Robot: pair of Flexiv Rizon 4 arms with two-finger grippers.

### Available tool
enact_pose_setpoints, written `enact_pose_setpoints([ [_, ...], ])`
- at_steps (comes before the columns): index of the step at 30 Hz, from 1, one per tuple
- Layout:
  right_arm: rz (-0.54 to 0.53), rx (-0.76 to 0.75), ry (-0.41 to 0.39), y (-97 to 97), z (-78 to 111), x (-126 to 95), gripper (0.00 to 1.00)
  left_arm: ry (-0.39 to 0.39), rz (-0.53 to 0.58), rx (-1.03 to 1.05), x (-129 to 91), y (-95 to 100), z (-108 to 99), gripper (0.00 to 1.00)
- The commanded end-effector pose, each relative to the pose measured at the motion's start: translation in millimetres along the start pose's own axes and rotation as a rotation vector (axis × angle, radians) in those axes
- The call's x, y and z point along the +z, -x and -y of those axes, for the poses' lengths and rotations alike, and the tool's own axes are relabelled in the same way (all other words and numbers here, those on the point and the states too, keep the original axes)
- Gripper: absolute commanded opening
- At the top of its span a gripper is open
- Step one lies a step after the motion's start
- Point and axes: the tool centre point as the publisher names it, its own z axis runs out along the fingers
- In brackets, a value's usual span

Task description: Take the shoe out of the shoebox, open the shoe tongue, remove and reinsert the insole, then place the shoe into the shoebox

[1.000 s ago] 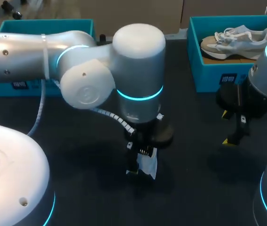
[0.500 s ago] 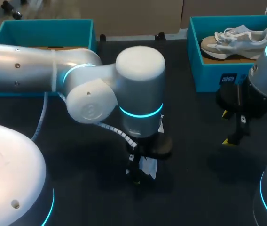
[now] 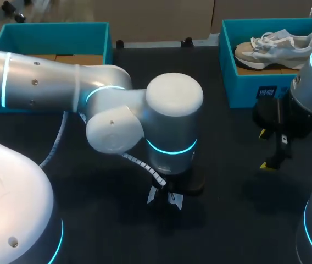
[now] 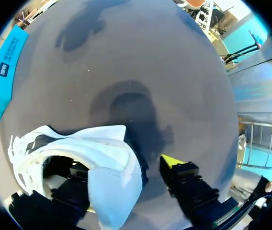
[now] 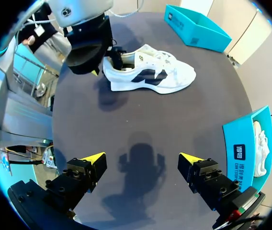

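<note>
1. Over the middle of the worktop [image 3: 227,214], in the head view, our left arm [image 3: 172,126] covers nearly all of the shoe [image 3: 173,199]. Only a white scrap shows under the wrist, so we cannot read its heading or the left jaws here. The right jaws hang wide over bare worktop, near a teal shoebox [image 3: 244,82] holding a second shoe [image 3: 277,47]. Another teal box [image 3: 51,33] stands at the far left.
2. In the left wrist view the shoe is cut off: we see its collar end and opening, not the toe. One finger [image 4: 76,189] sits down inside the opening, its tip hidden. The yellow-tipped finger [image 4: 174,165] stands outside, with a dark gap between it and the white wall. The left jaws are wide, astride that wall, not clamping it.
3. In the right wrist view the whole shoe shows, upright on its sole. Its long axis runs from the heel, at the left jaws, to the toe, which points away from them toward the boxes' side. The right jaws are wide with nothing between them, and the shoe is well ahead.
</note>
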Motion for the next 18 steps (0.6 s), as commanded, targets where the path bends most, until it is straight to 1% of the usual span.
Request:
enact_pose_setpoints([
  [1, 0.002, 0.0, 0.0, -1.0, 0.6, 0.4, 1.0, 0.008, -0.006, -0.006, 4.8, -1.9, 3.6, 0.49],
  [2, 0.002, 0.0, 0.0, -1.0, 0.6, 0.4, 1.0, 0.008, -0.009, -0.01, 6.0, -2.3, 3.3, 0.47],
  [3, 0.002, 0.0, 0.0, -1.0, 0.6, 0.4, 1.0, 0.009, -0.01, -0.013, 6.6, -2.6, 2.9, 0.12],
  [4, 0.002, 0.0, 0.0, -1.0, 0.6, 0.4, 1.0, 0.005, -0.013, -0.016, 7.0, -2.7, 2.5, 0.0],
  [7, 0.002, 0.0, 0.0, -1.0, 0.6, 0.4, 1.0, 0.001, -0.014, -0.021, 5.1, -3.2, 0.2, 0.0],
  [11, 0.002, 0.0, 0.0, -1.0, 0.6, 0.4, 1.0, -0.01, -0.012, -0.028, -3.5, -2.7, -3.0, 0.0],
  [17, 0.002, 0.0, 0.0, -1.0, 0.6, 0.4, 1.0, -0.026, -0.019, -0.023, -26.6, 1.7, -9.5, 0.0],
  [18, 0.002, 0.0, 0.0, -1.0, 0.6, 0.4, 1.0, -0.043, -0.039, -0.016, -31.9, 3.7, -11.7, 0.0],
])
